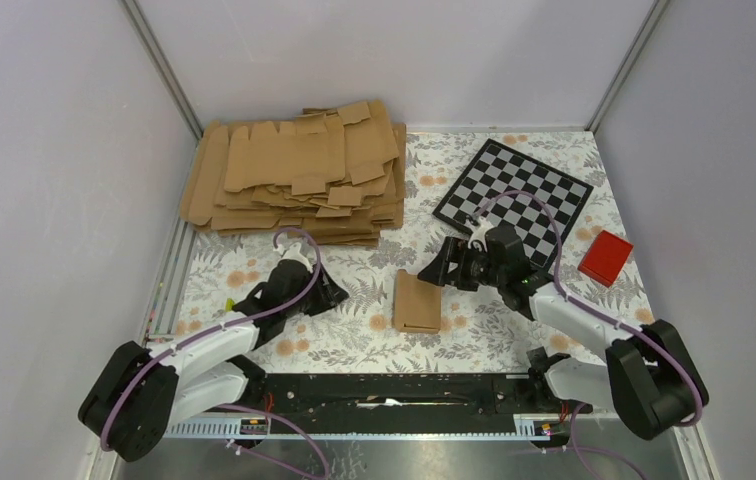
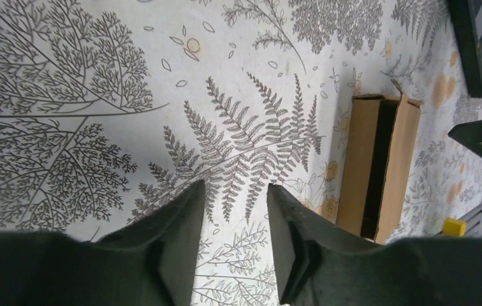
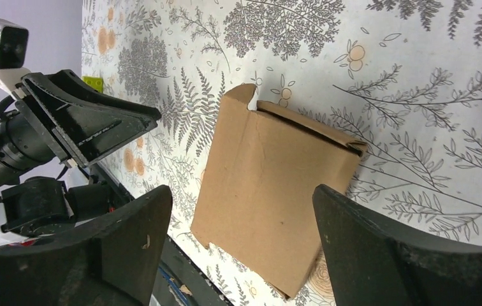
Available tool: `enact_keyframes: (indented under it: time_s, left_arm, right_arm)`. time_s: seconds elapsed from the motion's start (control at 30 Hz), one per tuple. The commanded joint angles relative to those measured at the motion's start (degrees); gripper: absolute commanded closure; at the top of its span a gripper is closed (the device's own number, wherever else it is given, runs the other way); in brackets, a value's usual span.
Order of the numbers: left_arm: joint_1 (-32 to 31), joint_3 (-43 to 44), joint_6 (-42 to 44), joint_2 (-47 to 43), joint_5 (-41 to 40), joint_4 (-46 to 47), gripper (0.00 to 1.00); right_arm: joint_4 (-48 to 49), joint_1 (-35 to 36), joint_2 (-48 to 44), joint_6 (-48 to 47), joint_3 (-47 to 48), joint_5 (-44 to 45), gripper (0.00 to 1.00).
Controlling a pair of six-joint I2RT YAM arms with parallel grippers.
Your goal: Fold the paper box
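- Paper box (image 1: 417,303) lies on the floral tablecloth (image 1: 514,330), near the middle of the table's front half and between my two arms. Nothing is touching it.
- From overhead I read it only as a plain brown rectangle. That view also gives me the layout: the pile of flat cardboard blanks (image 1: 299,170) at the back left, the checkerboard (image 1: 514,195) at the back right, and the red block (image 1: 606,257) just beside the board's right corner.
- The left wrist camera adds what the overhead view hides: one end of the box is open, a dark hollow between two brown walls, so it has depth.
- The right wrist camera shows me the box's broad face, creased near its left edge and notched at the corners, with the other arm's fingers beyond it.
- My left gripper (image 1: 329,297) hovers to the left of the box, well apart from it. Its fingers stand a little apart, with only fern print in the gap.
- My right gripper (image 1: 432,270) sits just behind the box, its fingers spread wide. The box shows between them, but neither finger touches it.
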Motion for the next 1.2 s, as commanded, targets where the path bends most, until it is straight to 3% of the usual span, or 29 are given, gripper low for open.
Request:
enact_keyframes:
  time_s: [0.0,0.23,0.4,0.5,1.17]
  left_arm:
    - [0.3,-0.1,-0.5,1.3,3.0,3.5,0.5]
    - [0.3,-1.1,0.3,6.2,14.3,14.5,0.44]
    - [0.1,-2.3,-1.0,9.1,18.1,21.0,0.44]
    - [0.0,-2.5,-1.2,10.3,18.8,22.4,0.44]
    - [-3.4,1.0,-0.7,17.2,18.9,24.7,0.47]
  right_arm:
    - [-3.0,-0.3,-3.5,-1.6,-2.3,3.7,0.12]
    - [-4.0,-0.4,-2.3,0.8,-3.1,-0.6,0.3]
    - [-6.8,-0.5,-3.7,0.2,-3.7,2.5,0.56]
    - [-9.5,-0.5,-3.6,-1.2,-3.5,3.8,0.64]
    - [-7.2,-0.5,3.0,-2.6,-5.3,3.6,0.79]
